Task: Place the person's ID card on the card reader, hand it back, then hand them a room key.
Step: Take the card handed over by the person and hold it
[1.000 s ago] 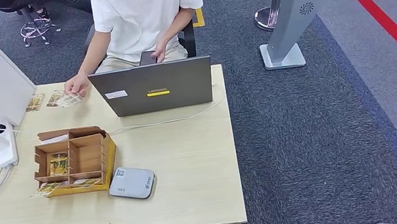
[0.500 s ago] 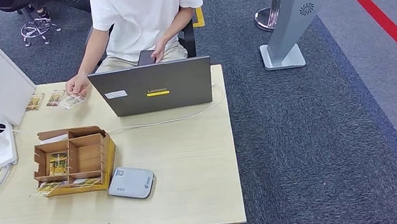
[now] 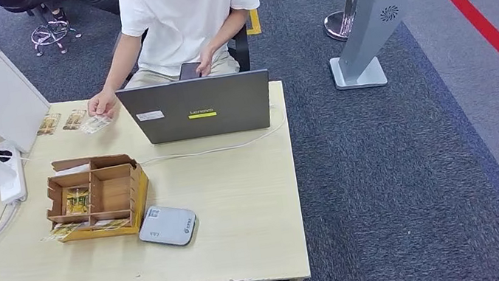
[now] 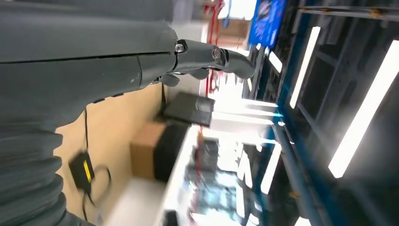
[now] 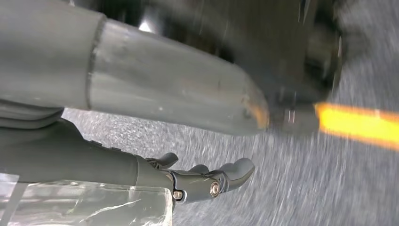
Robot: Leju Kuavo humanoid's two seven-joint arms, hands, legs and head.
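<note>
The left hand [image 4: 207,59] shows in its wrist view with fingers stretched out and nothing in them; the right hand [image 5: 207,181] hangs over grey carpet, fingers loosely extended, holding nothing, with a blurred yellow streak beyond it. On the table [image 3: 243,216], nearest the front edge, the grey card reader [image 3: 167,226] lies flat, just beside the front right corner of a cardboard organiser [image 3: 97,197]. The organiser is open at the top, with a yellowish card [image 3: 77,201] standing in its left compartment and more cards [image 3: 66,230] poking out along its front side. Toward the left edge a white power strip [image 3: 4,175] lies with a black plug in it, its cables trailing off the front left corner. Further back, an open grey laptop [image 3: 197,108] stands with its lid facing me near the far edge, a white cable curling from its right side. At the far left corner a person's hand [image 3: 102,103] rests on a small card [image 3: 95,124], with two more cards [image 3: 61,122] just beside it. The person [image 3: 187,15], in a white shirt, sits behind the laptop holding a dark phone [image 3: 190,70] in the other hand. Beyond the table's right side a grey stand [image 3: 371,18] rises from the carpet.
</note>
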